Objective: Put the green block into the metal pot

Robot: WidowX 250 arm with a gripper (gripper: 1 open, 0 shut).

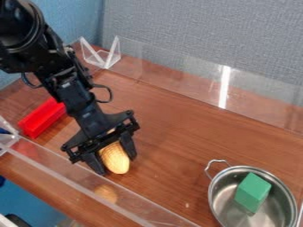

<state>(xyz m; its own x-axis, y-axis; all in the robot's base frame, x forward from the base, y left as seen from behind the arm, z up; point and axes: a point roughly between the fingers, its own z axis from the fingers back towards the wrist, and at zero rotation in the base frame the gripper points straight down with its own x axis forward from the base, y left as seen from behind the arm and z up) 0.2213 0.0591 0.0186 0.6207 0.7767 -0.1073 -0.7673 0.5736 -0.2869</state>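
The green block (252, 190) lies inside the metal pot (225, 206) at the lower right, a small matte cube on the shiny bottom. My gripper (106, 154) is well to the left of the pot, near the table's front edge, pointing steeply down. Its black fingers (131, 142) clasp an oval yellow toy fruit (116, 160) that rests on the wooden table (190, 124). The gripper touches neither the block nor the pot.
A long red block (44, 116) lies at the left behind the arm. Clear plastic walls (225, 84) fence the table at the back and along the front edge (130, 199). A small clear stand (101, 51) sits at the back left.
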